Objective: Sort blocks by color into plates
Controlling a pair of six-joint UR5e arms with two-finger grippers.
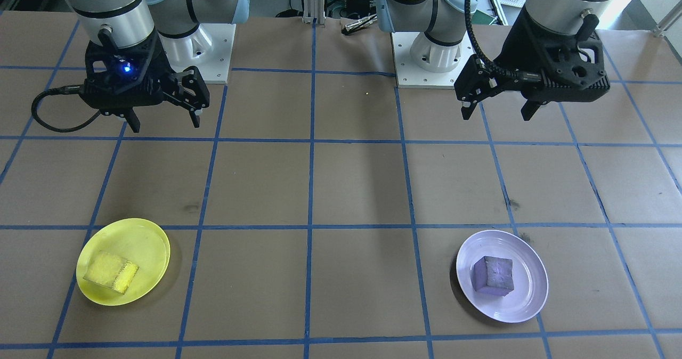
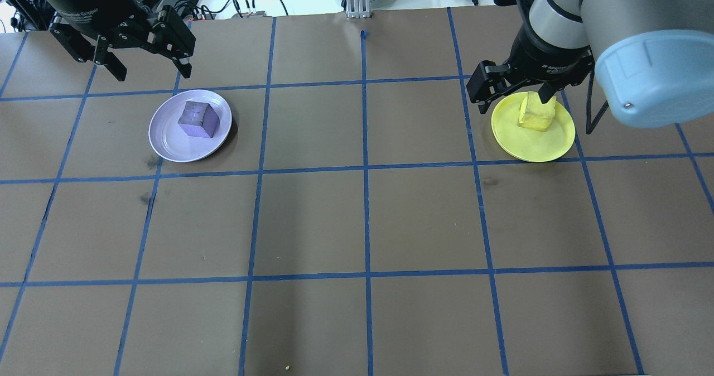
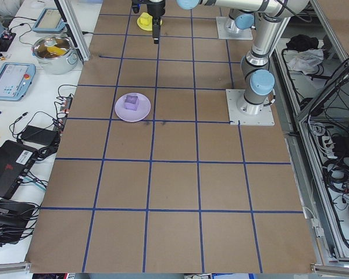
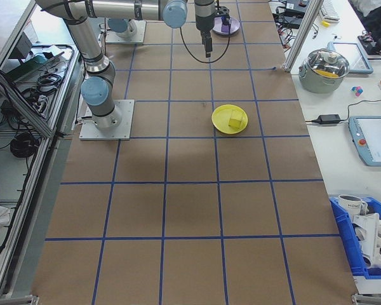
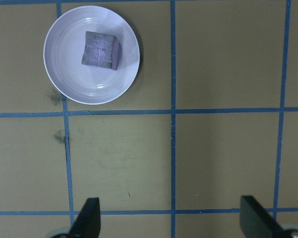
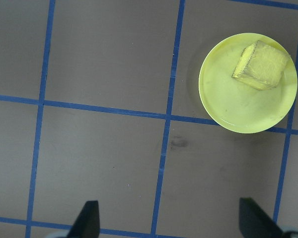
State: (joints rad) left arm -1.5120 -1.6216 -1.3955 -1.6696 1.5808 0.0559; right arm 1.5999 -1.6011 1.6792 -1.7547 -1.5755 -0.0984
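Yellow foam cube (image 1: 112,271) lies in the yellow plate (image 1: 139,236); the purple cube (image 1: 493,275) sits in the lavender plate (image 1: 525,300). Left gripper (image 1: 496,108) and right gripper (image 1: 164,119) hang apart from them, jaws wide and empty.

You've got a bright yellow plate (image 1: 123,262) w/ a yellow block (image 1: 111,271) on it, rough and speckled, same hue nearly. Pale lavender plate (image 1: 502,276) carries a purple block (image 1: 493,275), top face greyer than its sides. Table (image 1: 351,188) is flat brown, crossed by a blue tape grid, few dark smudges near the lavender plate. Both grippers, left (image 1: 497,108) and right (image 1: 163,118), are black; right one shows a blue LED. Arms: silver-grey w/ light blue joint caps.
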